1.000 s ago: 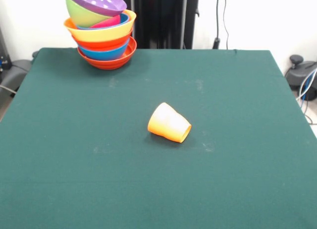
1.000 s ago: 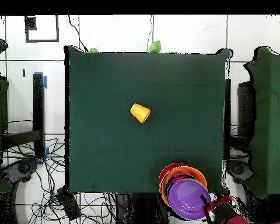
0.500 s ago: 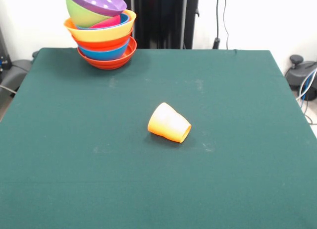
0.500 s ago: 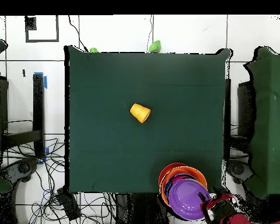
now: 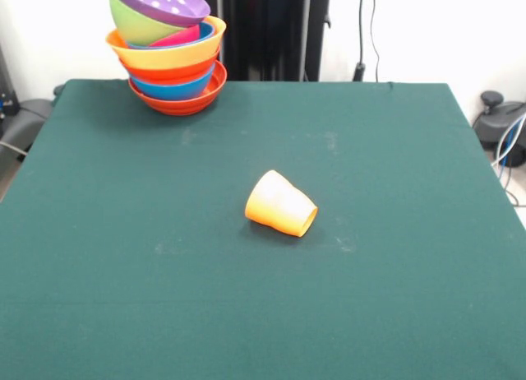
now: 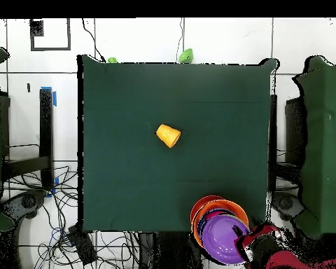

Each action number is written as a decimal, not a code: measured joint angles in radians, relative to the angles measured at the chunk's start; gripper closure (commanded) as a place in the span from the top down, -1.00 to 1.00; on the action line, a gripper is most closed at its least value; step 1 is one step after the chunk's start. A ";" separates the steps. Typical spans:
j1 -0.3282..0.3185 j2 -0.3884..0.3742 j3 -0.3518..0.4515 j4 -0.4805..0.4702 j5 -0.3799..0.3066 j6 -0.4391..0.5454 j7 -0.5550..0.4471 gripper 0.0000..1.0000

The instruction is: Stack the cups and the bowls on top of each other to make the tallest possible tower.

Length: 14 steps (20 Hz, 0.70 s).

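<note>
The tower stands at the table's far left corner in the front view: a red-orange bowl at the base, then blue, red-orange, and a wide orange bowl. A magenta bowl and a green bowl sit in it, and a tilted purple bowl tops it. The small orange cup lies on its side mid-table, and it also shows in the overhead view. My gripper shows only in the overhead view, a red and black shape just beside the purple bowl.
The green table fills the front view. The black pedestal stands behind its far edge. In the overhead view two small green objects lie beyond the table's top edge, cables cover the floor at lower left, and another green table stands at the right.
In the overhead view the red and black arm end has shifted slightly closer to the purple bowl. The cup and the tower have not moved.
</note>
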 measured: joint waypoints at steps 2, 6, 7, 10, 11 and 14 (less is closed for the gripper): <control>0.006 -0.008 0.004 -0.013 0.011 0.006 0.000 1.00; 0.034 -0.020 0.001 -0.050 0.025 0.017 0.000 1.00; 0.045 -0.023 -0.003 -0.058 0.025 0.017 0.000 1.00; 0.089 -0.029 -0.021 -0.083 0.025 0.018 0.000 1.00; 0.111 -0.031 -0.032 -0.093 0.025 0.018 0.000 1.00; 0.201 -0.033 -0.083 -0.129 0.026 0.017 0.000 1.00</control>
